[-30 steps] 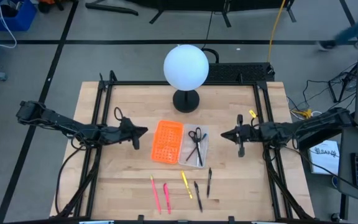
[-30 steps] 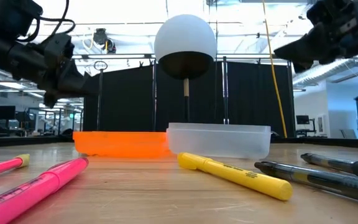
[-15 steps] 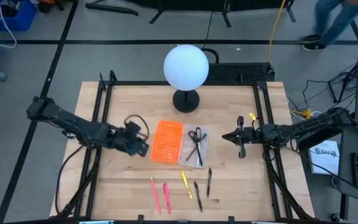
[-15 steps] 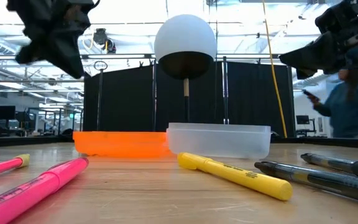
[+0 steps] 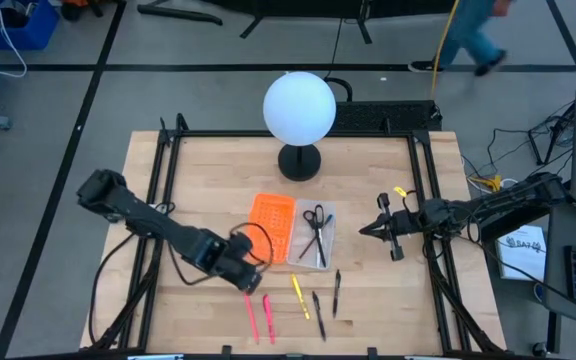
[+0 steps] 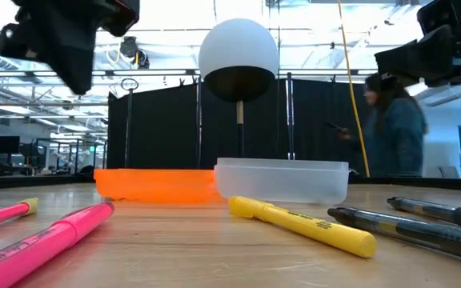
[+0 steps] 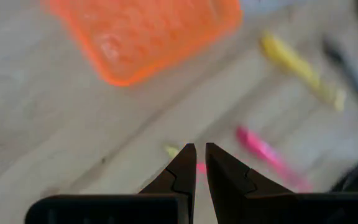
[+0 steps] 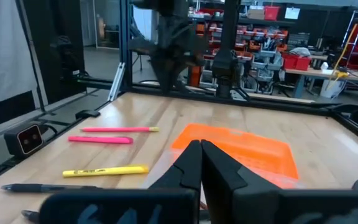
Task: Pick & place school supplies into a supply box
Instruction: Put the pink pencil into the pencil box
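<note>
Pink pencil (image 5: 249, 311) and pink marker (image 5: 267, 317) lie side by side on the wooden table (image 5: 168, 180) near its front edge, with the yellow marker (image 5: 300, 296) and two dark pens (image 5: 319, 302) further to the right. Scissors (image 5: 315, 226) already sit in the clear box (image 5: 313, 238), which is next to the orange perforated tray (image 5: 270, 228); the two look to touch along one long side. All five writing items are outside the box.

Left gripper (image 5: 251, 278) hangs over the table just behind the pink pair, empty. From its wrist camera the fingers (image 7: 181, 176) stand nearly closed, with only a thin slit between them; the pencil tip and pink marker show just beyond them. Right gripper (image 5: 376, 229) waits in the air beside the box's right side, clenched and empty.

Judged step: approach for a first pick from the pink pair.

Notes for doing it well:
- Spread the fingers before descending; the present slit looks too narrow for either item.
- Turn the wrist so the fingers close across the shaft, not along it.
- The pair lie close together, so centre on one and keep the other finger off its neighbour.
- Take it near mid-length so it hangs level.
- Bring it over the box lengthwise and clear of the scissors before release.
</note>
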Controlling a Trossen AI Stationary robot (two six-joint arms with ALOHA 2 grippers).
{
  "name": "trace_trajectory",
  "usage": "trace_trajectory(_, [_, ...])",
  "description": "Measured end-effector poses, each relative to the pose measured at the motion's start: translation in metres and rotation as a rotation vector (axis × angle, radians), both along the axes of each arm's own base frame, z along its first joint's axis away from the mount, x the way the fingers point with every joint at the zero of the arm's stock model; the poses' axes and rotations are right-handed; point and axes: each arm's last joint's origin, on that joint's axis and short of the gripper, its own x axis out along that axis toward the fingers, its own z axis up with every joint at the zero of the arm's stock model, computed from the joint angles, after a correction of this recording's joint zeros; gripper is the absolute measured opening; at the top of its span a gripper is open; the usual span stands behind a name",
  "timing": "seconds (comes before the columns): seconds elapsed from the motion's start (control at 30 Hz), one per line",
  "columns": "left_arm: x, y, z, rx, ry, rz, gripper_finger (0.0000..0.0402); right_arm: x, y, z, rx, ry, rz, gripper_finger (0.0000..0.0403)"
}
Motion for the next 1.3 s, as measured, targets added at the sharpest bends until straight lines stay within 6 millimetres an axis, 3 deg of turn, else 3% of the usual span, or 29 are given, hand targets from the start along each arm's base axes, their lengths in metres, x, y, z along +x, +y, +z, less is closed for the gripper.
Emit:
trace_trajectory(0.17, [0.007,-0.014,-0.025,-0.002,0.108,-0.438,0.0042,0.0,0.0,0.001,-0.001,-0.008,0.0,0.0])
trace_trajectory(0.37, [0.016,-0.013,-0.047,-0.017,0.154,-0.683,0.0042,0.0,0.0,0.0,-0.009,-0.001,0.001,0.0])
trace_trajectory(0.53, [0.021,-0.003,-0.048,-0.001,0.124,-0.868,0.0042,0.0,0.0,-0.002,-0.015,0.022,0.0,0.0])
trace_trajectory(0.83, [0.03,0.007,-0.048,0.449,0.066,-1.254,0.0042,0.0,0.0,0.008,-0.154,-0.111,-0.009,0.0])
trace_trajectory(0.93, [0.033,0.008,-0.047,0.476,0.055,-1.155,0.0042,-0.001,0.0,0.014,-0.12,-0.173,-0.013,0.0])
trace_trajectory(1.03, [0.035,0.01,-0.046,0.4,0.043,-0.885,0.0042,-0.001,0.0,0.015,-0.107,-0.178,-0.013,0.0])
trace_trajectory(1.13, [0.034,0.009,-0.046,0.145,0.058,-0.589,0.0042,-0.001,0.0,0.014,-0.13,-0.174,-0.014,0.0])
trace_trajectory(1.23, [0.031,-0.001,-0.045,-0.174,0.119,-0.45,0.0042,-0.001,0.0,0.015,-0.138,-0.18,-0.016,0.0])
trace_trajectory(1.3, [0.026,-0.011,-0.044,-0.263,0.162,-0.363,0.0042,-0.001,0.0,0.015,-0.137,-0.18,-0.016,0.0])
